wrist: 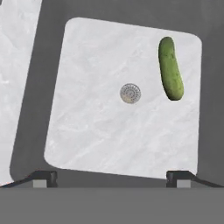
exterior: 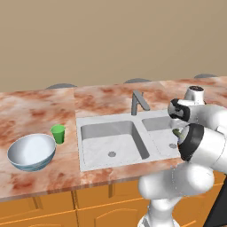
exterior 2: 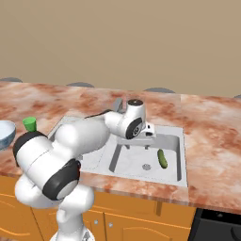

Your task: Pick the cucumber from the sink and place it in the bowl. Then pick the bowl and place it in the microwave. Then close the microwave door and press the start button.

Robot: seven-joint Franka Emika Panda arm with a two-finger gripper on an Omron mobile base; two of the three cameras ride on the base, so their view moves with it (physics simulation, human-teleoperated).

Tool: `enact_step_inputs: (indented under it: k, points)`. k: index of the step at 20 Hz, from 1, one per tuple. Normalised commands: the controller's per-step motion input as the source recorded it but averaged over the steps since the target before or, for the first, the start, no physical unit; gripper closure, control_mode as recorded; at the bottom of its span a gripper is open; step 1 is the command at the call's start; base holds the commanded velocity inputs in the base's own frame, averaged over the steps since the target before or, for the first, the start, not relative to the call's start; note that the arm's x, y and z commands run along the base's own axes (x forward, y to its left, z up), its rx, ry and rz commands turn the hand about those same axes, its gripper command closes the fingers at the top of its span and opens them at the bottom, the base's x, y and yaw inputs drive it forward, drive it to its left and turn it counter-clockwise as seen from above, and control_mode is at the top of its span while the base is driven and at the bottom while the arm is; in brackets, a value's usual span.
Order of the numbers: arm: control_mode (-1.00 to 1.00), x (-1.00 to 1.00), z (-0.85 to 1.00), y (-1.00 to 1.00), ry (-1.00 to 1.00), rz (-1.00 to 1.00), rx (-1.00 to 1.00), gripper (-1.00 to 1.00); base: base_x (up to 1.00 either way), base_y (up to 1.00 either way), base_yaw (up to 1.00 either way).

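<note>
Two basins in the sink [exterior 2: 181,155], split by a ridge; cucumber [exterior 2: 162,158] lying flat on the floor of the basin farther from the bowl [exterior: 32,152], just beside the drain [wrist: 130,93] and close to the outer wall. Long axis roughly parallel to that wall in the hand view, so probably rolled or dropped there and come to rest against nothing. Nothing else in that basin.

Bowl on the counter [exterior: 40,111] well to the far side of the sink from the cucumber, upright, mouth open, small green cup [exterior: 58,133] just beside it toward the sink. Faucet [exterior: 138,101] at the back rim, between the basins.

Gripper [wrist: 113,177] poised above the cucumber's basin, looking straight down into it: likely a survey-and-align pose ahead of descent. Jaws spread wide apart, holding nothing, touching nothing. Cucumber sits off to one side of the line between the fingertips [wrist: 43,177], so sideways shift toward the outer wall seems needed, with wrist turned to span the short width.

Judged stage: first pick not yet begun.
</note>
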Motion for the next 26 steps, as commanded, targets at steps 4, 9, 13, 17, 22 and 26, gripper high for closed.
enact_step_inputs:
  k: [4,9,13,17,22,26]
  points:
    - [-1.0,0.55,-0.47,-0.49,0.18,0.0,-0.02,-1.0,0.0,0.0,0.0]
    - [-1.0,0.47,-0.35,-0.7,0.18,0.0,0.0,-1.0,0.0,0.0,0.0]
    - [-1.0,0.63,-0.49,-0.51,0.16,0.01,0.0,-1.0,0.0,0.0,0.0]
    - [-1.0,0.74,-0.55,-0.33,0.07,0.08,0.0,-1.0,0.0,0.0,0.0]
    - [-1.0,0.64,-0.54,-0.3,0.07,0.1,0.0,-1.0,0.0,0.0,0.0]
    - [-1.0,0.54,-0.61,-0.19,0.05,0.11,0.0,-1.0,0.0,0.0,0.0]
